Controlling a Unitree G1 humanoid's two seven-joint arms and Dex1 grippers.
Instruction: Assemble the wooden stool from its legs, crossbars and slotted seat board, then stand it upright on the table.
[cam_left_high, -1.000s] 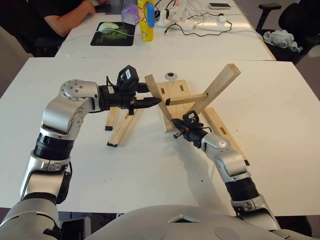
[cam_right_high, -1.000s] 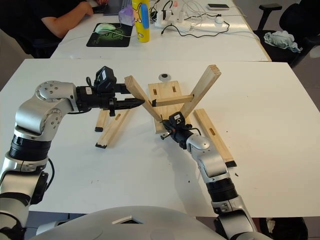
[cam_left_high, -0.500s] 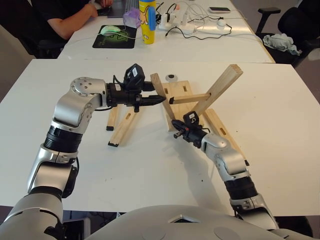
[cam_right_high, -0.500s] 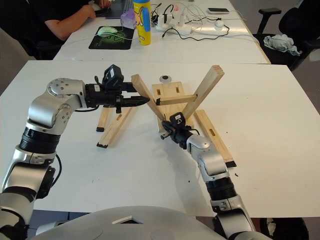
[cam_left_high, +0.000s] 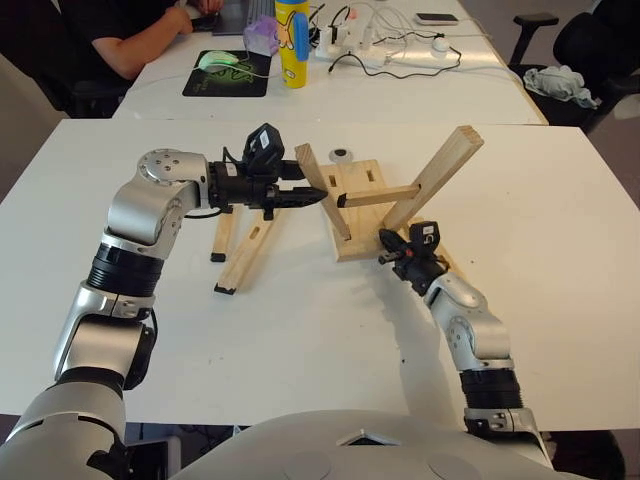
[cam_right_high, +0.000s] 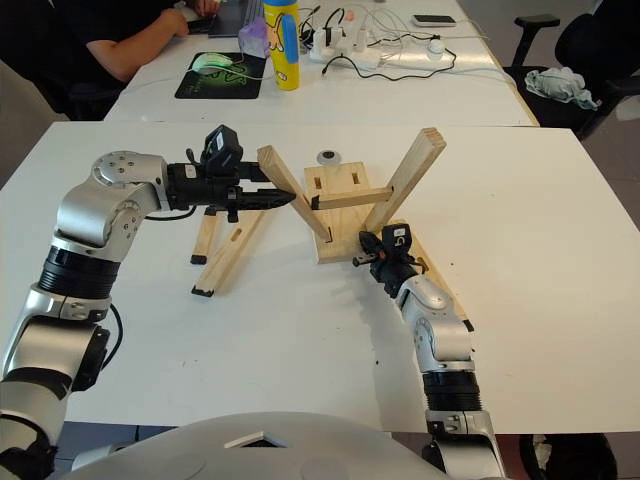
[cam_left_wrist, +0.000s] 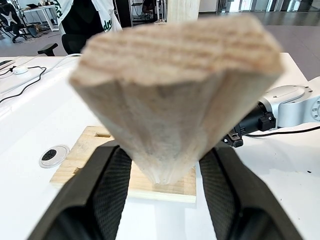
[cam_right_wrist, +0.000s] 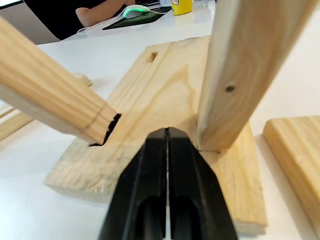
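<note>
The slotted seat board (cam_left_high: 362, 218) lies flat mid-table. Two legs stand in it as a V, with a crossbar (cam_left_high: 377, 197) jutting from the right leg, its free end short of the left leg. My left gripper (cam_left_high: 312, 195) is shut on the upper end of the left leg (cam_left_high: 335, 215); in the left wrist view the fingers (cam_left_wrist: 112, 185) clamp that leg's end (cam_left_wrist: 175, 100). My right gripper (cam_left_high: 384, 256) is shut and empty, low at the board's near edge beside the foot of the right leg (cam_left_high: 437, 178). In the right wrist view its tips (cam_right_wrist: 167, 133) rest at the board (cam_right_wrist: 165, 95), between both leg bases.
Two loose wooden pieces (cam_left_high: 247, 252) lie left of the board. Another flat slotted piece (cam_right_wrist: 295, 145) lies under my right forearm. A round grommet (cam_left_high: 343, 153) sits behind the board. A yellow bottle (cam_left_high: 291, 28), mouse pad (cam_left_high: 228, 72) and cables are on the far table.
My right gripper has moved right along the board's near edge, from the left leg's foot to the right leg's foot. The left gripper still holds the left leg.
</note>
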